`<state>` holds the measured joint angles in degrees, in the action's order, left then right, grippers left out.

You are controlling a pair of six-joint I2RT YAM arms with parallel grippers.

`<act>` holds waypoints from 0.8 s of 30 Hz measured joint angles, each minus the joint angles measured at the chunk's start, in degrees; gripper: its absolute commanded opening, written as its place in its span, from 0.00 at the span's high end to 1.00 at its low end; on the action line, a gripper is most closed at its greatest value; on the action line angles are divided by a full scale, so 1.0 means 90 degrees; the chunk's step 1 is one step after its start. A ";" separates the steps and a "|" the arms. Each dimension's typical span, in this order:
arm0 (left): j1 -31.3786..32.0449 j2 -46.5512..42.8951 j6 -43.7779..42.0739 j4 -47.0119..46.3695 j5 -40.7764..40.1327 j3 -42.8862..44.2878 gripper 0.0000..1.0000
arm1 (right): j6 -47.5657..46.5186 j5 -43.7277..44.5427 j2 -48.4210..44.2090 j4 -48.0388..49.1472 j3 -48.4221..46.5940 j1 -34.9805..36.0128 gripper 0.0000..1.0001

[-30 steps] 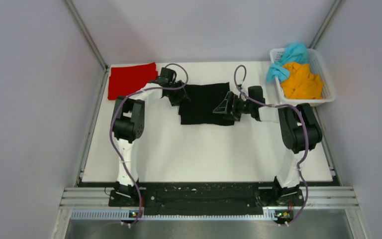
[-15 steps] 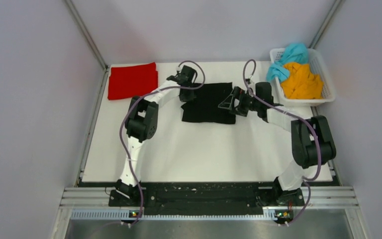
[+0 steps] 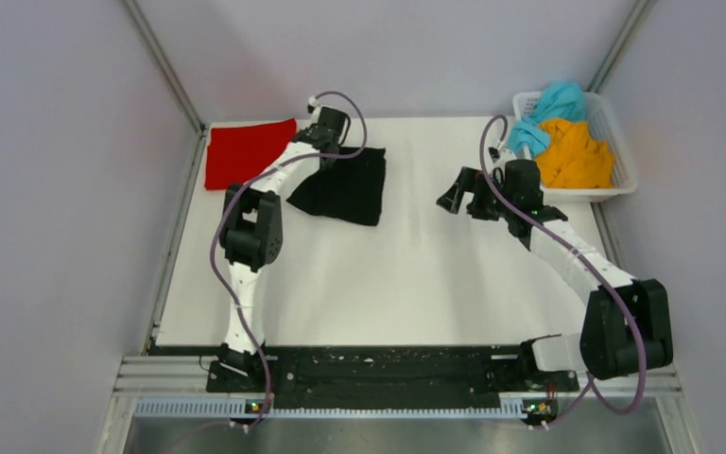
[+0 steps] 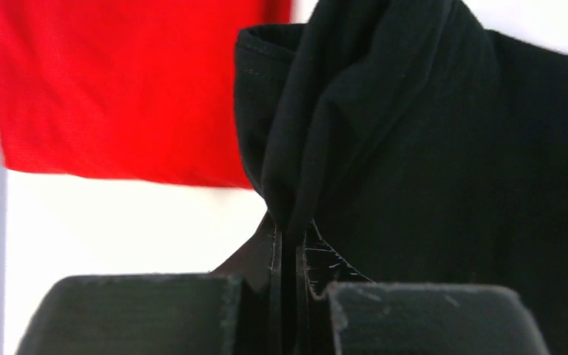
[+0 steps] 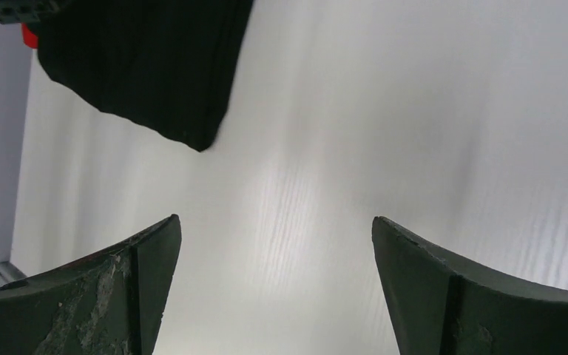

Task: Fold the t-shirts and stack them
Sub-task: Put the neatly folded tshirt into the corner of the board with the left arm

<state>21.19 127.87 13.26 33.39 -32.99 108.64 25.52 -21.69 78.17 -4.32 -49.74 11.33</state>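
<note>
Left wrist: pincer [image 4: 287, 251] clamps black t-shirt [image 4: 429, 148].

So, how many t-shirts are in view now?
4. The red t-shirt at the far left; black t-shirt beside it, in the left gripper; orange t-shirt and teal t-shirt in the basket, where more may hide.

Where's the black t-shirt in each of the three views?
Top external: black t-shirt upper left of centre.
Left wrist: black t-shirt fills centre and right, a fold pinched in the left gripper.
Right wrist: black t-shirt in the top left corner.
Shared landmark: red t-shirt at its left in all three, a mere sliver in right wrist.
</note>
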 measured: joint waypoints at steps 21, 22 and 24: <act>-0.0986 -0.0070 -0.1860 -0.0821 -0.0240 0.1802 1.00 | -0.0556 0.1032 -0.0537 -0.0386 0.0153 -0.0097 0.01; -0.1005 -0.0070 -0.1894 -0.0818 -0.0233 0.1829 1.00 | -0.0559 0.1066 -0.0537 -0.0386 0.0153 -0.0102 0.01; -0.1042 -0.0070 -0.1962 -0.0814 -0.0187 0.1882 1.00 | -0.0563 0.1103 -0.0537 -0.0389 0.0153 -0.0114 0.01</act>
<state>11.81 127.24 -4.40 26.06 -34.68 125.58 20.45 -11.77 73.34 -7.81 -48.36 10.31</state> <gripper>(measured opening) 0.054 0.986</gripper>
